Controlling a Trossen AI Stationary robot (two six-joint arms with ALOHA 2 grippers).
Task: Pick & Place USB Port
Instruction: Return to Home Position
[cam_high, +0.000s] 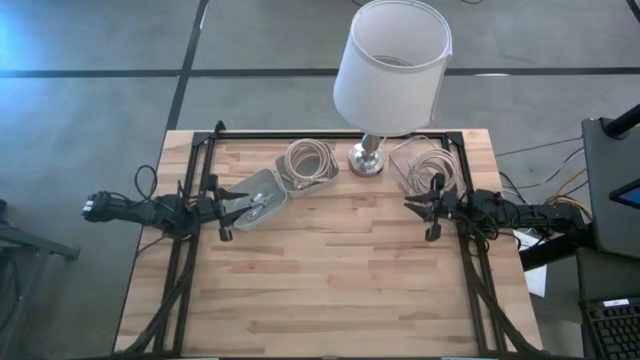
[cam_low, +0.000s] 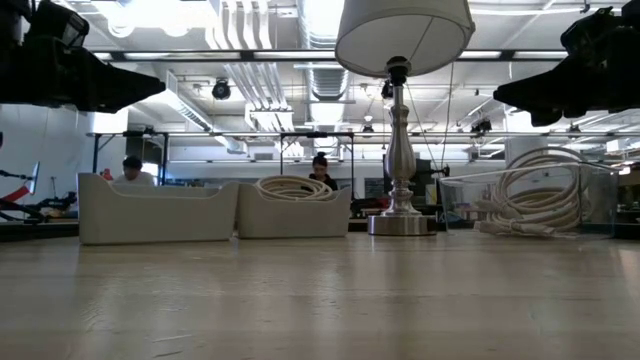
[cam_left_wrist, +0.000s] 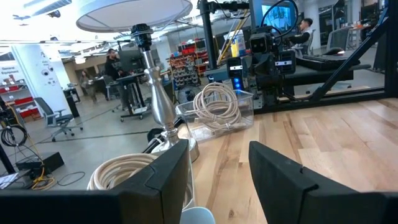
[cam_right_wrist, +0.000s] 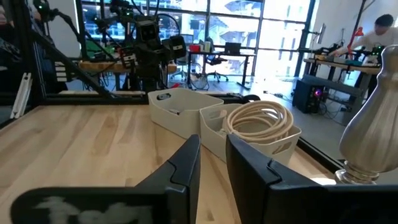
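Since USB cable coils (cam_high: 308, 160) sit in the right white bin (cam_high: 283, 170) near the left jaws and the transparent bin (cam_high: 398, 165) beside the right jaws, we hold both spread, empty.

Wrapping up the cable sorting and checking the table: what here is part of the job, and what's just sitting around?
Job: left white bin, right white bin with coiled cable, clear bin with looped cable; left end effector and right end effector hovering open at either side.
Lying about: lamp.
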